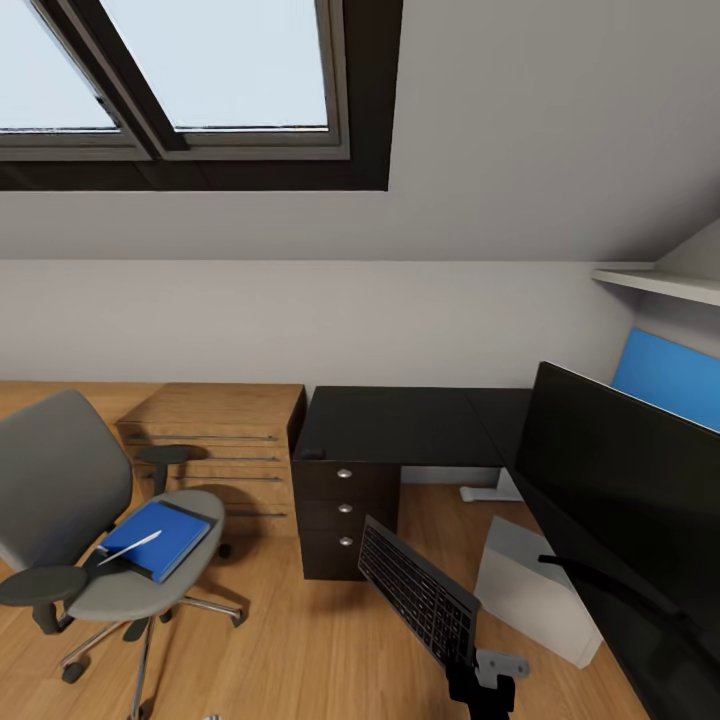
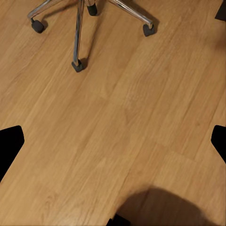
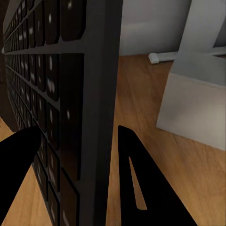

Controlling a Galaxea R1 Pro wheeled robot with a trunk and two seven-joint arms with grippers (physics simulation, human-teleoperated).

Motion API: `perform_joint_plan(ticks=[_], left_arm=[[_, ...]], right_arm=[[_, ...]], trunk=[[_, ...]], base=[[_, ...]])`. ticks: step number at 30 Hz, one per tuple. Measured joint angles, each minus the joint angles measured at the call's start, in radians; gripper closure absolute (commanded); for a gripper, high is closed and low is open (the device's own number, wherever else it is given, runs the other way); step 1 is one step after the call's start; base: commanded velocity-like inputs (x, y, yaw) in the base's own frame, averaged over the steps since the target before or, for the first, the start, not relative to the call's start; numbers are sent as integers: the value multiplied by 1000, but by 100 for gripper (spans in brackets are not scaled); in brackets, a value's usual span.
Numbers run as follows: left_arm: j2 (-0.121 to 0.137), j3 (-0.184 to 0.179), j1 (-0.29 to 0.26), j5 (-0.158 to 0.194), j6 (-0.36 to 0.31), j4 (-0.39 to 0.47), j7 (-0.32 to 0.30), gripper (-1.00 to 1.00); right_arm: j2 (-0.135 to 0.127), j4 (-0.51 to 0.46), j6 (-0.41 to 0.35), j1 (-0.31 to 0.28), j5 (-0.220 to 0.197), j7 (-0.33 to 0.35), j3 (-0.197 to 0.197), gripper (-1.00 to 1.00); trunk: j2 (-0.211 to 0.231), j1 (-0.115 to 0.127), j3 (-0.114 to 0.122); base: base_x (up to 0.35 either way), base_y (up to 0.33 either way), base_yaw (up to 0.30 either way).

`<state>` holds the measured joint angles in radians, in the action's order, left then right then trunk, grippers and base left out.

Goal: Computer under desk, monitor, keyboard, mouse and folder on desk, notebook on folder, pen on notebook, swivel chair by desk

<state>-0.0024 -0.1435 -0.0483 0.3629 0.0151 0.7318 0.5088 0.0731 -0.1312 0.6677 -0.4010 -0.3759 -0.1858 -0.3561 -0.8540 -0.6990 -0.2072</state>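
My right gripper (image 1: pixel 480 680) (image 3: pixel 80 155) is shut on one end of the keyboard (image 1: pixel 415 590) (image 3: pixel 56 94), which hangs tilted in the air in front of the desk (image 1: pixel 400 425). The monitor (image 1: pixel 620 490) looms at the right, and the computer (image 1: pixel 530 590) stands on the floor below it. On the swivel chair (image 1: pixel 60 490) at the left lies the blue folder (image 1: pixel 160 538) with the white pen (image 1: pixel 130 548) on top. A small dark lump (image 1: pixel 313 452) at the desk's front left corner may be the mouse. The notebook is hidden. My left gripper (image 2: pixel 113 141) is open over bare floor near the chair's casters (image 2: pixel 77 65).
A light wooden low cabinet (image 1: pixel 215 430) stands between the chair and the desk's three drawers (image 1: pixel 343 508). A blue wall panel (image 1: pixel 665 380) and a shelf (image 1: pixel 655 280) are at the far right. Wooden floor (image 1: pixel 300 640) lies open in front of the drawers.
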Motion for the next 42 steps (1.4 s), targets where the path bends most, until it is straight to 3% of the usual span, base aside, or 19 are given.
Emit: perform_joint_plan(ticks=[10, 22, 27, 42], left_arm=[[0, 1, 0, -1, 0, 0, 0, -100], [0, -5, 0, 0, 0, 0, -9, -100], [0, -24, 0, 0, -1, -1, -22, -100], [0, -28, 0, 0, -1, -20, -23, -100]], right_arm=[[2, 0, 2, 0, 2, 0, -4, 100], [2, 0, 1, 0, 1, 0, 0, 100], [1, 0, 2, 0, 2, 0, 0, 100], [1, -2, 5, 0, 8, 0, -6, 100]], trunk=[[0, 0, 1], [0, 0, 3], [35, 19, 19], [140, 77, 66]], base=[[82, 198, -45], [8, 21, -44], [0, 0, 0], [0, 0, 0]])
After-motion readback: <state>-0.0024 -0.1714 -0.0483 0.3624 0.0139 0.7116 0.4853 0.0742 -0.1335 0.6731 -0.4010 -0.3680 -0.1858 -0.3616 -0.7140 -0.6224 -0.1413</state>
